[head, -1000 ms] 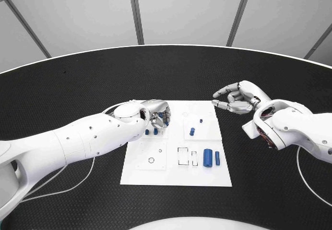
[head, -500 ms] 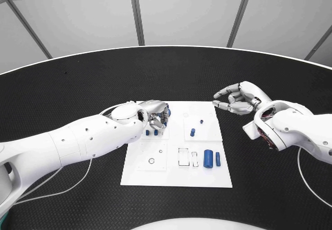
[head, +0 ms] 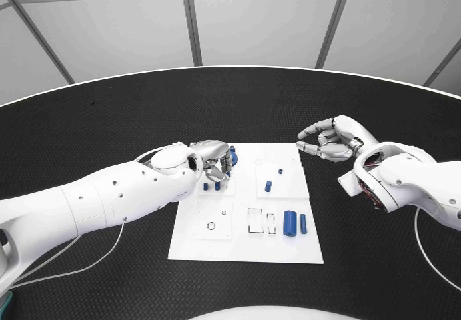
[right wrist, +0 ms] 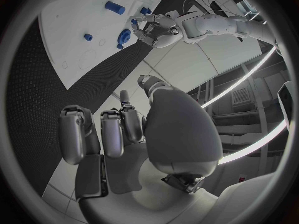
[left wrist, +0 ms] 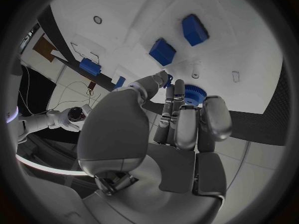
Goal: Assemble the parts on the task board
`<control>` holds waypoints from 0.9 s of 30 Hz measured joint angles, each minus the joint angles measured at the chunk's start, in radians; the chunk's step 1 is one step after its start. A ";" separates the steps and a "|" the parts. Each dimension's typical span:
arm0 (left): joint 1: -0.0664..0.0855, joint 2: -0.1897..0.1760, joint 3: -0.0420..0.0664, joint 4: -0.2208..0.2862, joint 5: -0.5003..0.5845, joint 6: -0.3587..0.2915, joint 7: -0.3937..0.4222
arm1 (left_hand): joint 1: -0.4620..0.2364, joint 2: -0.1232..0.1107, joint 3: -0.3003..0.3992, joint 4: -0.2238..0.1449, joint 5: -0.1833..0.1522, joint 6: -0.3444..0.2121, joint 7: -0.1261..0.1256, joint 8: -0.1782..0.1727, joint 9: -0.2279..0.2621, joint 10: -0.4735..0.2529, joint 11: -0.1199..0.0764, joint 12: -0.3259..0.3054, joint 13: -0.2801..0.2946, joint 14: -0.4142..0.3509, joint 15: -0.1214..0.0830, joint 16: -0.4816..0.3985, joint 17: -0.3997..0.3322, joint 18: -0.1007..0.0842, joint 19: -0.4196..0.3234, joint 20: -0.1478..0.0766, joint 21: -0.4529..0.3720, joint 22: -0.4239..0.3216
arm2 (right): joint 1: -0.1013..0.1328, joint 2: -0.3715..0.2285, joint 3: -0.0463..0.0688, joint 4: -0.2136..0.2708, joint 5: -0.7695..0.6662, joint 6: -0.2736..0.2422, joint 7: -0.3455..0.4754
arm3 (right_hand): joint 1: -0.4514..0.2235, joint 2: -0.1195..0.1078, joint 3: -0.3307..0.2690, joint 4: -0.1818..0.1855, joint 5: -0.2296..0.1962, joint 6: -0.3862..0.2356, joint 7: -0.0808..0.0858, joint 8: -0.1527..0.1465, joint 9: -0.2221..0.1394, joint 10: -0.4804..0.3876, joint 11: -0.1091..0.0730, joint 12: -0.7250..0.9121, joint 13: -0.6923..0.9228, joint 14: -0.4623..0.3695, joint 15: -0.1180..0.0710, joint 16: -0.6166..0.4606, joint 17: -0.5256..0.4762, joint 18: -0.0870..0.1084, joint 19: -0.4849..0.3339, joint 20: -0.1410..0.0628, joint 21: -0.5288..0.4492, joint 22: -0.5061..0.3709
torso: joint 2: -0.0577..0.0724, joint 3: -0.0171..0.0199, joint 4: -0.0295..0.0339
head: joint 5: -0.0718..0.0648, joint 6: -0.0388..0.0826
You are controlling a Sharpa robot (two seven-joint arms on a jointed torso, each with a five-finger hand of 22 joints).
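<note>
While left hand (head: 213,162) hovers over task board (head: 245,248) far-left corner, fingers pinch blue toothed part (left wrist: 190,94) | part sits at its fingertips, just above board | right hand (head: 330,137) off board's far-right edge, curled, holds nothing | left nearer.

One board (head: 240,247). Nine blue parts on or over it, among them two gears, two blocks (head: 204,187), three cylinders (head: 289,223), one peg (head: 278,171). Two hands: left hand (head: 213,163), right hand (head: 330,139).
</note>
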 measured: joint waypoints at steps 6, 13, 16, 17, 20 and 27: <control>0.005 -0.009 0.006 0.010 0.000 -0.005 -0.003 | 0.000 0.000 0.000 0.000 0.000 0.000 0.000 0.000 0.000 0.004 -0.004 0.000 0.000 0.000 0.000 0.000 0.000 0.000 0.000 0.000 0.000 0.000 | 0.000 0.000 0.000 -0.001 0.000 0.000 0.000 | 0.000 0.000 0.000 0.000 0.000 0.000 0.000 0.000 0.000 0.000 0.000 0.000 0.000 0.000 0.000 0.000 0.001 0.000 0.000 0.000 0.000 0.000 | 0.000 -0.0002 -0.0002 | 0.002 0.003; 0.015 -0.020 0.017 0.021 -0.002 -0.007 -0.009 | 0.000 0.000 0.000 0.000 0.000 0.000 0.000 0.000 0.000 0.004 -0.004 0.000 0.000 0.000 0.000 0.000 0.000 0.000 0.000 0.000 0.000 0.000 | 0.000 0.001 0.000 -0.002 0.000 -0.001 0.001 | 0.000 0.000 0.000 0.000 0.000 0.000 0.000 0.000 0.000 0.000 0.000 0.000 0.000 0.000 0.000 0.000 0.000 0.000 0.000 0.000 0.000 0.000 | 0.001 0.0001 -0.0004 | 0.004 0.005; 0.022 -0.025 0.018 0.023 -0.003 -0.005 -0.011 | 0.000 0.000 0.000 0.000 0.000 0.000 0.000 0.000 0.000 0.004 -0.004 0.000 0.000 0.000 0.000 0.000 0.000 0.000 0.000 0.000 0.000 0.000 | 0.000 0.001 0.000 -0.003 0.000 -0.001 0.001 | 0.000 0.000 0.000 0.000 0.000 0.000 0.000 0.000 0.000 0.000 0.000 0.000 0.000 0.000 0.000 0.000 0.000 0.000 0.000 0.000 0.000 0.000 | 0.001 0.0004 -0.0004 | 0.005 0.006; 0.025 -0.028 0.019 0.024 -0.004 -0.004 -0.013 | 0.000 0.000 0.000 0.000 0.000 0.000 0.000 0.000 0.000 0.004 -0.004 0.000 0.000 0.000 0.000 0.000 0.000 0.000 0.000 0.000 0.000 0.000 | 0.000 0.002 0.000 -0.004 0.000 -0.001 0.001 | 0.000 0.000 0.000 0.000 0.000 0.000 0.000 0.000 0.000 0.000 0.000 0.000 0.000 0.000 0.000 0.000 0.000 0.000 0.000 0.000 0.000 0.000 | 0.001 0.0007 -0.0005 | 0.006 0.006; 0.031 -0.034 0.020 0.025 -0.004 0.000 -0.015 | 0.000 0.000 0.000 0.000 0.000 0.000 0.000 0.000 0.000 0.004 -0.004 0.000 0.000 0.004 -0.004 0.000 0.000 0.000 0.000 0.000 0.000 0.001 | 0.000 0.003 0.000 -0.005 0.000 -0.001 0.001 | 0.000 0.000 0.000 0.000 0.000 0.000 0.000 0.000 0.000 0.000 0.000 0.000 0.000 0.000 0.000 0.000 0.000 0.000 0.000 0.000 0.000 0.000 | 0.000 0.0010 -0.0009 | 0.007 0.007; 0.039 -0.055 0.020 0.030 -0.004 0.013 -0.019 | 0.000 0.000 0.000 0.000 0.000 0.000 0.000 0.000 -0.001 0.004 -0.004 0.000 0.000 0.004 -0.004 0.000 0.000 0.000 0.000 0.000 0.000 0.001 | 0.000 0.004 0.000 -0.007 0.000 0.000 0.001 | 0.000 0.000 0.000 0.000 0.000 0.000 0.000 0.000 0.000 0.000 0.000 0.000 0.000 0.000 0.000 0.000 0.000 0.000 0.000 0.000 0.000 0.000 | -0.001 0.0012 -0.0008 | 0.009 0.008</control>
